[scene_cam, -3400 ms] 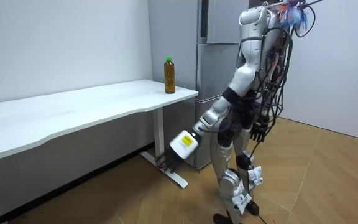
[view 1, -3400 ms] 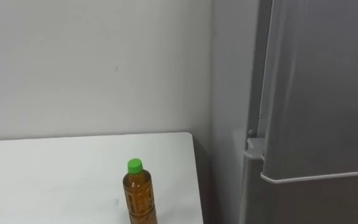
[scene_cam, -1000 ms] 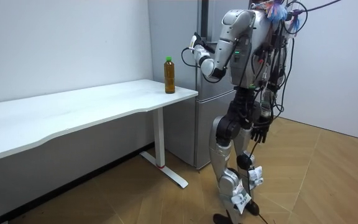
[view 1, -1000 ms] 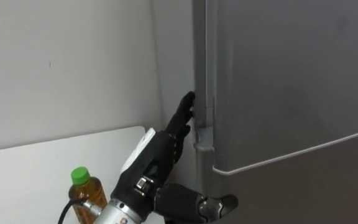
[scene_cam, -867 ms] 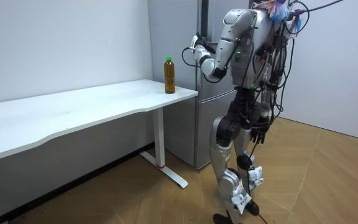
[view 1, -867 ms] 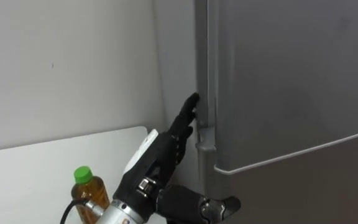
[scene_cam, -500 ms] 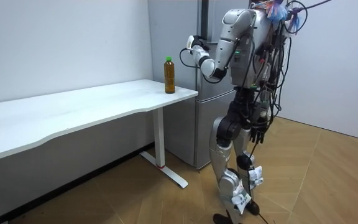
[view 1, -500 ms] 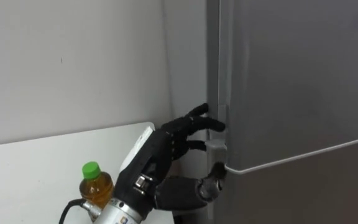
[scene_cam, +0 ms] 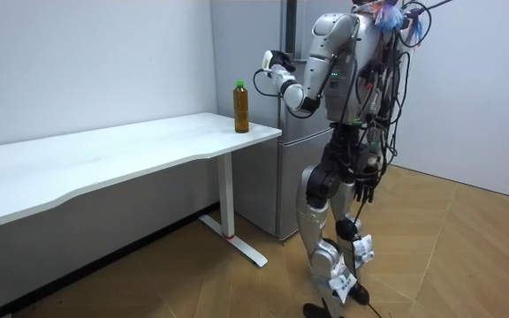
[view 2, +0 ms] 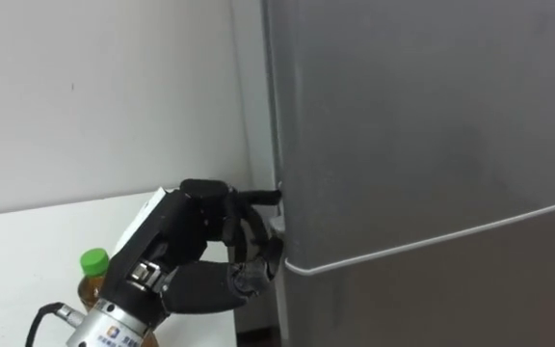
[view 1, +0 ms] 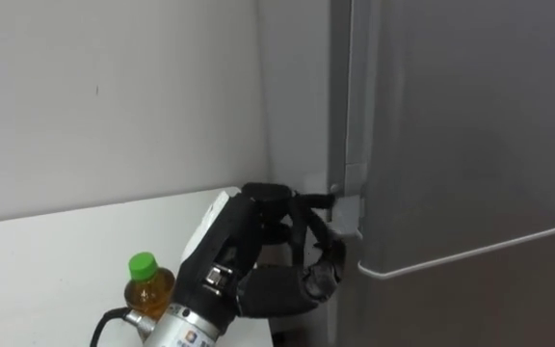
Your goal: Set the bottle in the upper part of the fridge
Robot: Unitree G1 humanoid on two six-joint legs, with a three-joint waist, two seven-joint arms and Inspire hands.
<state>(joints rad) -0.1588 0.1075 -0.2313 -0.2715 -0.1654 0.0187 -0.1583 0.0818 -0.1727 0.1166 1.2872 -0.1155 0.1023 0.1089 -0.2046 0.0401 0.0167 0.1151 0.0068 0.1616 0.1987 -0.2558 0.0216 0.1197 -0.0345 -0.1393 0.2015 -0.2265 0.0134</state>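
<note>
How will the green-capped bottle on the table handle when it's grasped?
Bottle looks nearly full of amber liquid, so probably heavy for its size. Tall, narrow, upright near the left hand gripping the fridge door, it may tip if nudged.

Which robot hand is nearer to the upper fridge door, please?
Left. The left robot hand is curled round the edge of the upper fridge door; the right robot hand hangs low beside the robot's leg, well away from it.

- White table (scene_cam: 104, 157) standing on white legs at left.
- Plain pale wall (scene_cam: 78, 62) running behind it, far side.
- Herringbone wood floor (scene_cam: 467, 252) spreading near and right.
</note>
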